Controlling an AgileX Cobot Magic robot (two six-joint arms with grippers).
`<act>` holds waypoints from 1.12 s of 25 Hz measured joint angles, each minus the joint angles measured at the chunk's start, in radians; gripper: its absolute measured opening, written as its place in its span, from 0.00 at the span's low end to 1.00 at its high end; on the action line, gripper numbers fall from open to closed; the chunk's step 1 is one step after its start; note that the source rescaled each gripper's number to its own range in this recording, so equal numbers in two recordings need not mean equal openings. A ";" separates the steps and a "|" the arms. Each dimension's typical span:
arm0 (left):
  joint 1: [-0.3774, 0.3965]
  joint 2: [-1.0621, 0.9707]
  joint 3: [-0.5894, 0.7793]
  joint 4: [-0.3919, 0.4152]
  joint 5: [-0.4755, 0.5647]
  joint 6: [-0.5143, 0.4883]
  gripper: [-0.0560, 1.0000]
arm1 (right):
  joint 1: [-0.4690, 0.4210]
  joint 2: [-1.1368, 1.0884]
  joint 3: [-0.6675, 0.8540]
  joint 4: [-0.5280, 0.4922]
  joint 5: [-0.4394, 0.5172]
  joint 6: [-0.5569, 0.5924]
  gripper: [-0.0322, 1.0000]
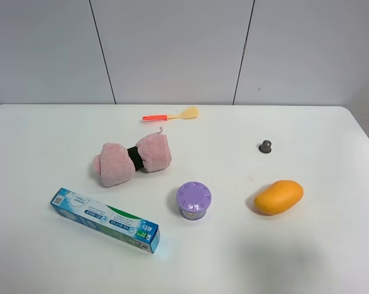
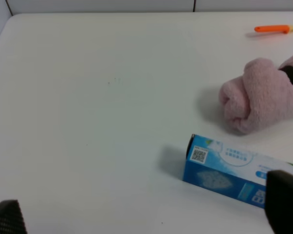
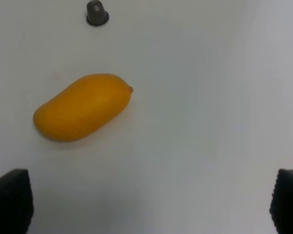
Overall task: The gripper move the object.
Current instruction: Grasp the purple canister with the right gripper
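Observation:
The object, a small round purple container [image 1: 194, 199] with a lilac dotted lid, stands on the white table [image 1: 43, 263] near the front middle; neither wrist view shows it. My left gripper [image 2: 146, 214] is open and empty, with its black fingertips [image 2: 284, 201] at the frame corners, above bare table beside the toothpaste box. My right gripper [image 3: 149, 202] is open and empty, above bare table a little short of the orange mango [image 3: 82, 107]. Neither arm shows in the exterior high view.
A blue toothpaste box [image 1: 105, 220] lies front left and shows in the left wrist view [image 2: 234, 170]. A rolled pink towel [image 1: 133, 158] [image 2: 258, 95] lies behind it. An orange-handled spoon [image 1: 170, 115], a grey knob [image 1: 265, 146] [image 3: 97, 12] and the mango [image 1: 279, 196] also lie on the table.

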 joint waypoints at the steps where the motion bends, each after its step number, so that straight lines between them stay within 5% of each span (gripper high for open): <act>1: 0.000 0.000 0.000 0.000 0.000 0.000 1.00 | 0.000 0.000 0.000 0.000 0.000 0.000 0.94; 28: 0.000 0.000 0.000 0.000 0.000 0.000 1.00 | 0.000 0.003 0.000 0.042 0.000 -0.071 0.94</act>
